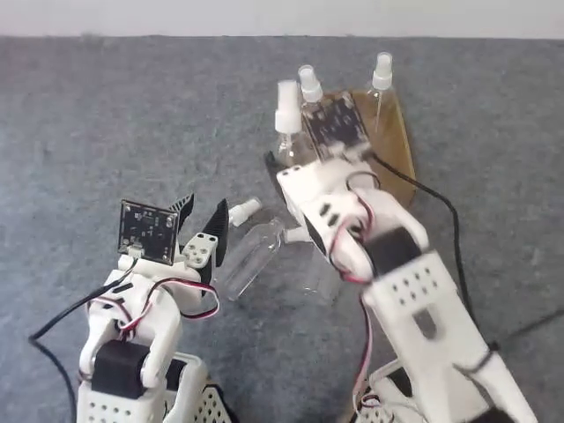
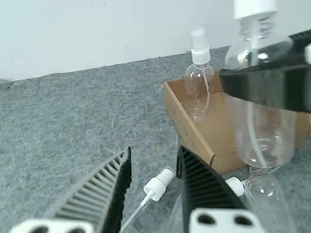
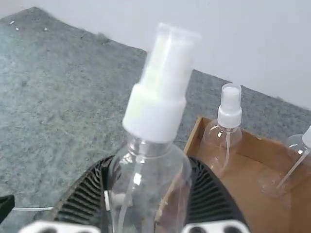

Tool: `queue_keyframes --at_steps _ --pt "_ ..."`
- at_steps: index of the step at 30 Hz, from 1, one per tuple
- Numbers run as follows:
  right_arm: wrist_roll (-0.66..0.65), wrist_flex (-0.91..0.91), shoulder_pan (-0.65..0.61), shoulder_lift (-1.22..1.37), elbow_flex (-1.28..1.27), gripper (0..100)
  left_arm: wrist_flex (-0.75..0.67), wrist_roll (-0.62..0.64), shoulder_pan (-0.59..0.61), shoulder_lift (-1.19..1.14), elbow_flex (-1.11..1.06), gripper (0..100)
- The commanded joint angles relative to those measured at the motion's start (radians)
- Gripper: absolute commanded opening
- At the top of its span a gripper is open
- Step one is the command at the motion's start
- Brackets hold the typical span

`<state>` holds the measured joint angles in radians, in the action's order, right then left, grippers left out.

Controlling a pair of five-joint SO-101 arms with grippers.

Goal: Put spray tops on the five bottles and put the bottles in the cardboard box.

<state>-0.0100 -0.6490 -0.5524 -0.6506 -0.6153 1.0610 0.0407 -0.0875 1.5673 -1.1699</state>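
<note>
Sitting inside right end effector — capped bottle

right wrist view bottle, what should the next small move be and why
Probably carry the bottle left, away from the cardboard box, toward the left gripper. The right gripper is shut on it, its spray top is on, and the left gripper is held up, part open.

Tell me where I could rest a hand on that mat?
The grey mat left of the cardboard box is bare, as is the strip right of it. Between the two arms it is crowded: lying bottles and a loose spray top.
</note>
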Motion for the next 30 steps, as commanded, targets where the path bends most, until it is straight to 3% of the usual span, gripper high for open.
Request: queue_keyframes --at_steps 1,7,13,20,30 --pt "0.015 -0.01 -0.019 0.097 0.172 0.6 -0.032 -0.002 0.005 0.012 0.004 15" --pt "0.017 -0.128 -0.113 0.134 0.267 0.6 -0.052 0.0 -0.005 0.012 -0.025 26" --pt "0.018 -0.094 -0.156 0.137 0.284 0.6 -0.083 -0.006 -0.044 0.012 -0.053 26" --pt "0.124 -0.061 -0.177 0.154 0.282 0.6 -0.071 -0.008 -0.109 0.012 -0.064 26" --pt "0.123 -0.387 -0.22 0.031 0.365 0.6 -0.16 -0.009 -0.107 0.012 -0.137 30"
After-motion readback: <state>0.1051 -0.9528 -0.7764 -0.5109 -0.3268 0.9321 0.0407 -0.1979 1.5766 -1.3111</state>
